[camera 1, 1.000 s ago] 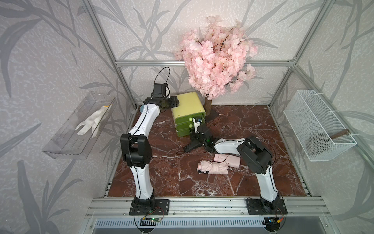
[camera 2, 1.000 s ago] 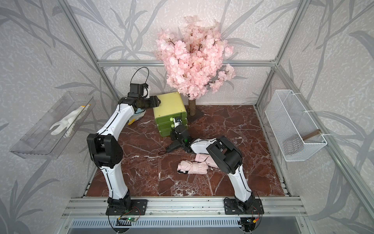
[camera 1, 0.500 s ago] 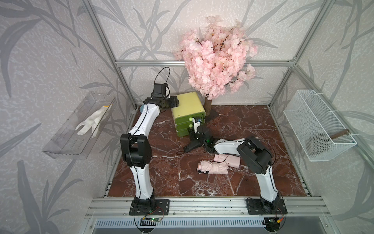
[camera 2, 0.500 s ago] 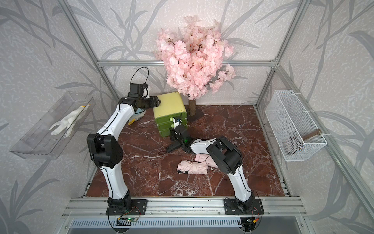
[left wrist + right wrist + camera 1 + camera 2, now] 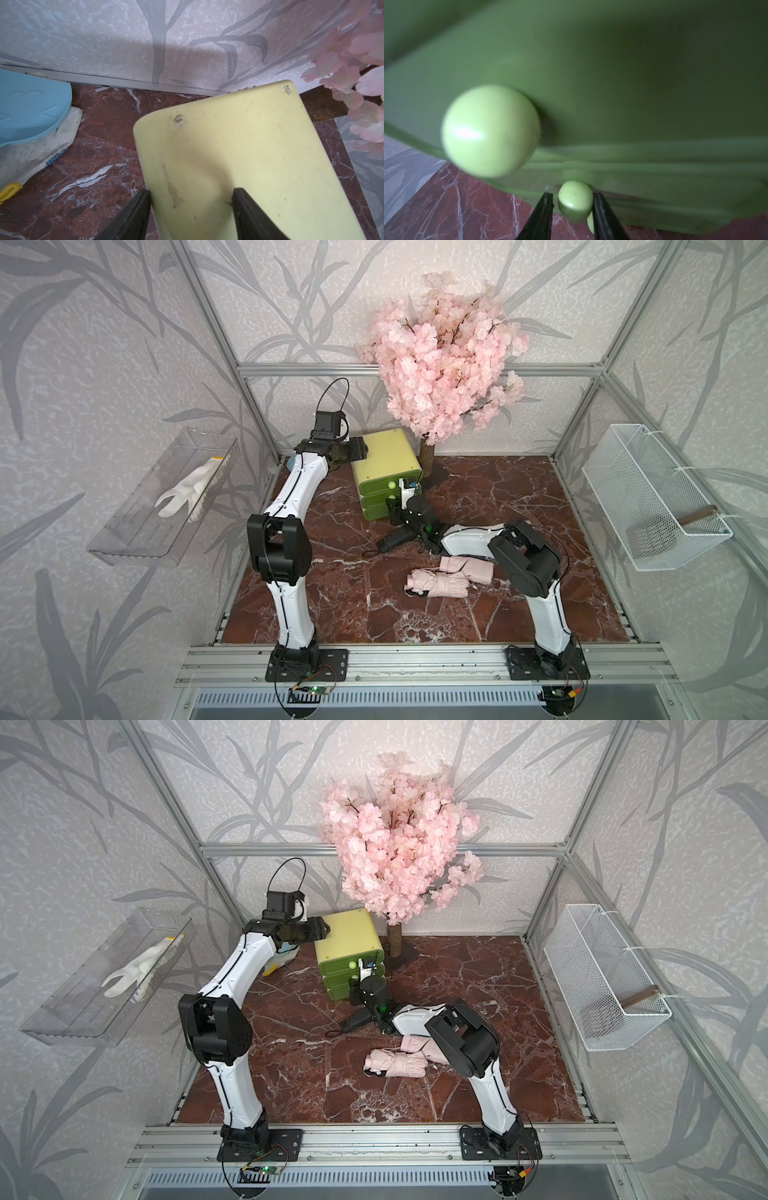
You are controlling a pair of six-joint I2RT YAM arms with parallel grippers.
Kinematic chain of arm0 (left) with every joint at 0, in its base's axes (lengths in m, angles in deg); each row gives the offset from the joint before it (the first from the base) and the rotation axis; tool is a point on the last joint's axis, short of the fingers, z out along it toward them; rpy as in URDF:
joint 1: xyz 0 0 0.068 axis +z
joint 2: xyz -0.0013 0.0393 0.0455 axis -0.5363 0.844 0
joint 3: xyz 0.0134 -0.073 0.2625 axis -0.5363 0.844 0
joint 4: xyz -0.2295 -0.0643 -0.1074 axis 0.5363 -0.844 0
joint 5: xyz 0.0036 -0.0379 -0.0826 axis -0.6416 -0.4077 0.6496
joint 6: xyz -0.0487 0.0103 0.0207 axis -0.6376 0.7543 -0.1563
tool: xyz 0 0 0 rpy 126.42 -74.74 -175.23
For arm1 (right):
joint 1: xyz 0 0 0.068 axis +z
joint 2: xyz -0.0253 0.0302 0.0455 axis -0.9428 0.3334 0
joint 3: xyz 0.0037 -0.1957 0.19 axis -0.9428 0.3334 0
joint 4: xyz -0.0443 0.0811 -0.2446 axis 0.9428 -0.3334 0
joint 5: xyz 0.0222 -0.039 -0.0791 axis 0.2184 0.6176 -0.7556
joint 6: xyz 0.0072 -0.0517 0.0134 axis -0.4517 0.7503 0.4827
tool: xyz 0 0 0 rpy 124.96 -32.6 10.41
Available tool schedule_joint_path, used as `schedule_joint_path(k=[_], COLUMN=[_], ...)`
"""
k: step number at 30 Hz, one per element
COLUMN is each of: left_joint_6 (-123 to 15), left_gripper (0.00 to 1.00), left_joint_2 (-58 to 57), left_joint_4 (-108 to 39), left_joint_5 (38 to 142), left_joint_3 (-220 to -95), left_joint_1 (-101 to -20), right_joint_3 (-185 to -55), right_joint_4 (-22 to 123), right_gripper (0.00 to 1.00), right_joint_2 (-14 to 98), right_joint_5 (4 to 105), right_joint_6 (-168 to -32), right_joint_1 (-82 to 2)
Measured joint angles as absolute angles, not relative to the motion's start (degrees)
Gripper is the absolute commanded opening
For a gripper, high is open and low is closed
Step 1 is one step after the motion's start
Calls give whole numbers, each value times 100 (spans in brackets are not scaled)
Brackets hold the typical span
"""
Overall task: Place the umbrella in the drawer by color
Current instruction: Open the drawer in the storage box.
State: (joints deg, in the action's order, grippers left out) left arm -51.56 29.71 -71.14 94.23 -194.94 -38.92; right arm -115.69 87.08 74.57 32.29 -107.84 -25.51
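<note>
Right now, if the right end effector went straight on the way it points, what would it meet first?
The pale green knob sitting between the right end effector's fingers, then probably the green drawer front behind it; depth is blurred.

- Drawers (image 5: 386,464) are standing at the back of the table (image 5: 332,601), a tree (image 5: 444,360) just beside them on the right
- A single umbrella (image 5: 395,538) is lying before the drawers
- A pair of umbrellas (image 5: 440,585) is lying nearer the front, touching
</note>
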Motion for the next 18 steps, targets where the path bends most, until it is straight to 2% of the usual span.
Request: schedule_joint_path(k=[11, 18], left_joint_6=[-5156, -5156], left_gripper=[66, 66], left_joint_2=[2971, 2971], left_joint_4=[-7112, -7112], left_joint_5=[9421, 9423], left_joint_3=[-19494, -19494], left_joint_1=[-3892, -3892], right_joint_3=[-11569, -11569], right_joint_4=[8737, 8732], right_gripper=[29, 33], right_joint_2=[7435, 7435], right_joint_5=[3244, 3255], right_joint_6=[-10970, -11009], right_joint_1=[-2586, -2586])
